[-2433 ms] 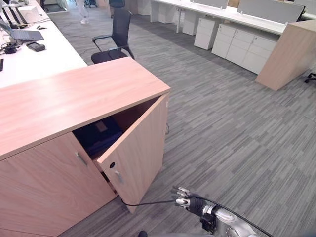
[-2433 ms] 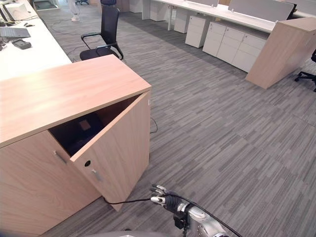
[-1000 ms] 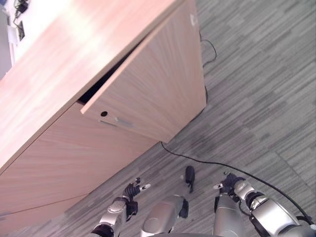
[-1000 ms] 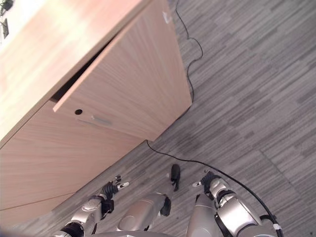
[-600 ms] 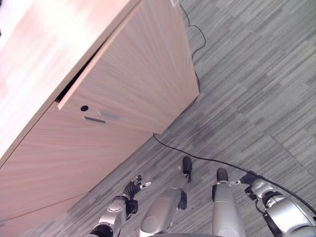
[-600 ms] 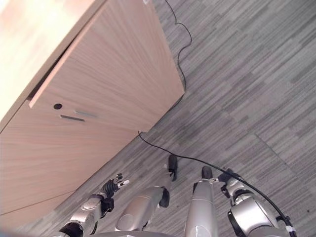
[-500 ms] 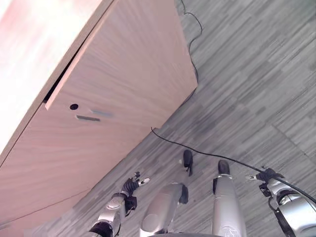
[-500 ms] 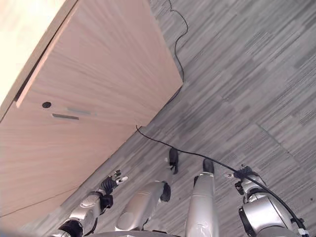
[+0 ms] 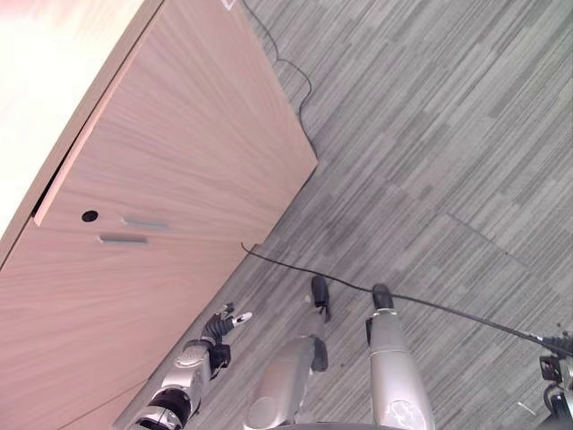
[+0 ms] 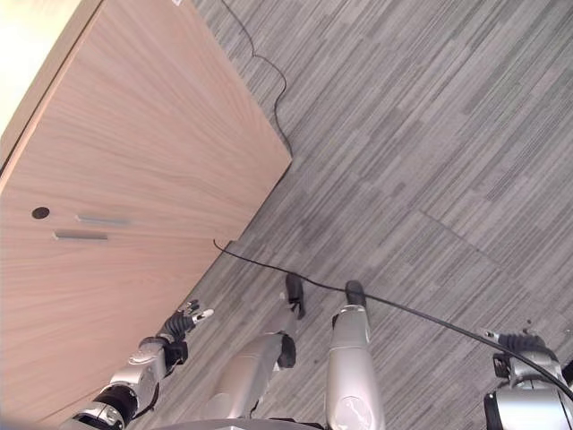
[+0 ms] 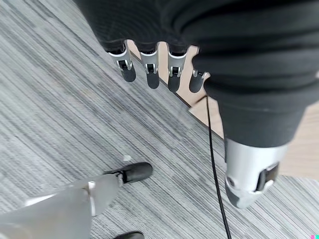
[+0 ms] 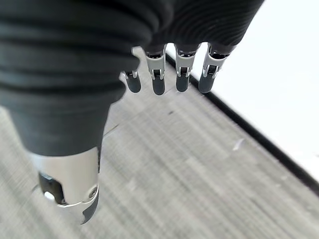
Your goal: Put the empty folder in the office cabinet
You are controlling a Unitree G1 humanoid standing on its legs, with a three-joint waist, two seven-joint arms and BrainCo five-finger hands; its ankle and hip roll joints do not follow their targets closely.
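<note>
The cabinet [image 9: 161, 179] door stands nearly shut; no folder is visible. The left hand [image 9: 218, 328] hangs nearest the cabinet base, fingers relaxed, holding nothing. The right hand [image 12: 164, 74] hangs well apart, likewise empty.

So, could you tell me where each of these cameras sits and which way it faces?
Left eye view, right eye view: head stereo pair, looking steeply down at the cabinet door and the carpet; the left hand shows low.
Left wrist view: on the left wrist, looking past open fingers at carpet and the cabinet's base.
Right wrist view: on the right wrist, looking past the right hand at carpet.
All four share the carpet.
</note>
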